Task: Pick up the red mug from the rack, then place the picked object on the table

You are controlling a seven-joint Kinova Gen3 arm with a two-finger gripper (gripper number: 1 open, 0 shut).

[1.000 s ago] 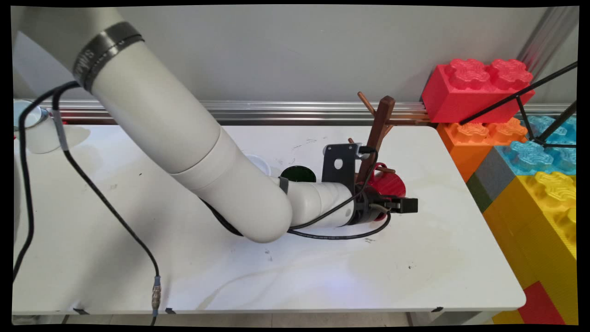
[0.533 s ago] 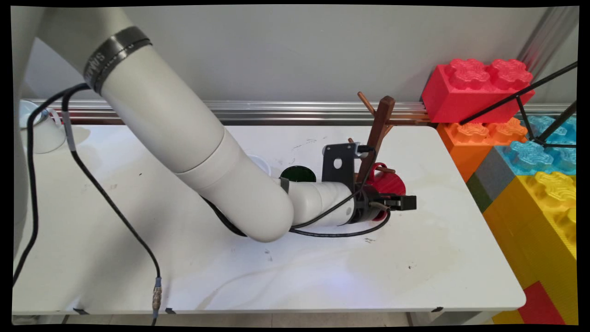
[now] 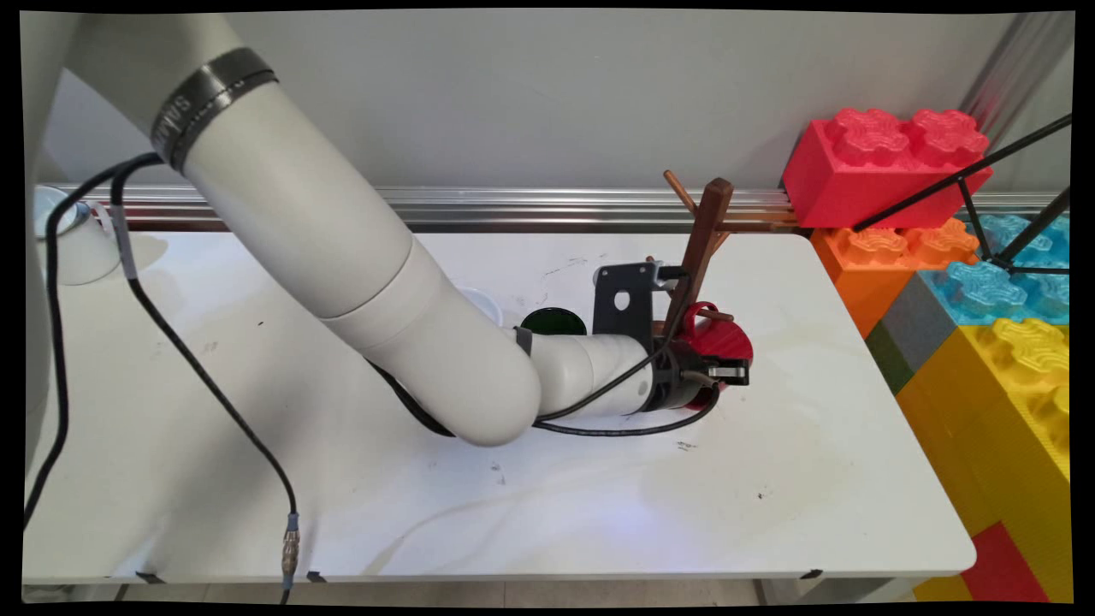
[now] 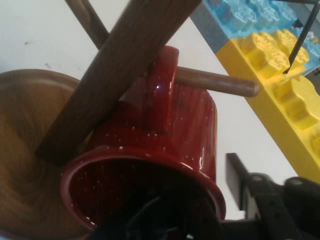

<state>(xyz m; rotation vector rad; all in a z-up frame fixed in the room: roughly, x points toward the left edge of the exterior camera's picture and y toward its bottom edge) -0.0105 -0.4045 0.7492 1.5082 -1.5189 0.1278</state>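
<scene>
Hand view shows the mug (image 4: 165,150) hung by its handle on a peg of the rack (image 4: 115,75) (mouth tilted down); gripper (image 3: 727,373) beside its rim, jaw state unclear.

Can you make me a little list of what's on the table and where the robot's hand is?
gripper: right at the open mouth of the red mug
red mug: tilted, its handle hooked over a peg
wooden mug tree: stands near the table's far right, holding the mug
dark green round thing: behind the arm, partly hidden
white cup: far left corner
big toy bricks: stacked to the right of the table
table: white, with scuff marks
</scene>
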